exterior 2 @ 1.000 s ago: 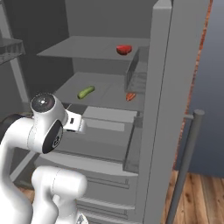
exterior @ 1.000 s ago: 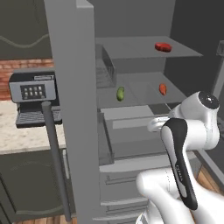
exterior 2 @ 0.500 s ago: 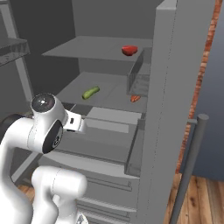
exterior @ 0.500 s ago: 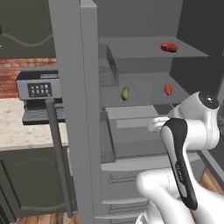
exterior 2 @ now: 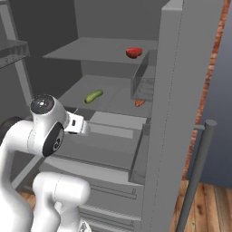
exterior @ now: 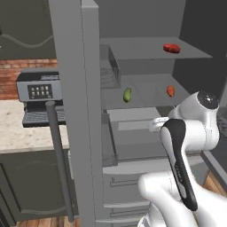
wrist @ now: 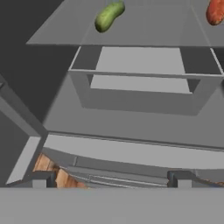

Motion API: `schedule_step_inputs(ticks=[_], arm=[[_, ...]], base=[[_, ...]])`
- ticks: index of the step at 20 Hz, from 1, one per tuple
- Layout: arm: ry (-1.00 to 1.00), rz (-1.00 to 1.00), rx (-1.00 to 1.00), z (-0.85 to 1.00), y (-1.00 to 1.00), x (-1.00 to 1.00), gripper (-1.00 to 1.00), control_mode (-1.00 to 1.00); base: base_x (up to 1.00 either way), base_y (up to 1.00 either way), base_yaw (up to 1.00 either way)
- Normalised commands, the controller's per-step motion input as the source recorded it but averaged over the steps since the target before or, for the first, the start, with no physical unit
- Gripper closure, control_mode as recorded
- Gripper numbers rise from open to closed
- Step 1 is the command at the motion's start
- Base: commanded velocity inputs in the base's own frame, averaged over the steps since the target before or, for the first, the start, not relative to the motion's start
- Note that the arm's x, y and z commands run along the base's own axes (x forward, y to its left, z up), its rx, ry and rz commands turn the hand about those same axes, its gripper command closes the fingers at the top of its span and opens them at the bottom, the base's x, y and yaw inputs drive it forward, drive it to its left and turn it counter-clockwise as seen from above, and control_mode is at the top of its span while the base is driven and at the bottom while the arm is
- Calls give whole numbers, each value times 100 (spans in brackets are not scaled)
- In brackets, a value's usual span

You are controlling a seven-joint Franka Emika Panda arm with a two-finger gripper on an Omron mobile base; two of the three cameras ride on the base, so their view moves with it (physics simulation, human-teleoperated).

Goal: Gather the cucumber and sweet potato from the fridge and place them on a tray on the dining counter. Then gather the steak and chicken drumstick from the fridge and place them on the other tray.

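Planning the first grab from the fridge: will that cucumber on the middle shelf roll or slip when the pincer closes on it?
The cucumber looks rounded and elongated, lying loose on the flat shelf, so a nudge would probably roll it. Its smooth skin may slip in a loose grip. It looks stiff, so closing across its middle should hold.

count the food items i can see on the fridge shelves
3: a red steak on the upper shelf, a cucumber and an orange sweet potato on the shelf below. More may be hidden.

cucumber (exterior: 127, 95): green | sweet potato (exterior: 170, 91): orange | steak (exterior: 171, 48): red | fridge (exterior: 146, 53): plain grey shelves and walls | coffee machine (exterior: 39, 91): silver, black panel | brick wall (exterior: 26, 77): red-brown | floor (exterior 2: 213, 206): wood planks
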Motion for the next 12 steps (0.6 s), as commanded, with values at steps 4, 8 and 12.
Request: schedule_step_inputs(ticks=[4,8,12], arm=[[0,-21,-8,31,0,8,-100,-100],[-6,-22,0,44,-11,2,-100,-100],[-13,-27,2,41,-33,0,-100,-100]], base=[[0,0,0],[0,0,0],[0,0,0]])
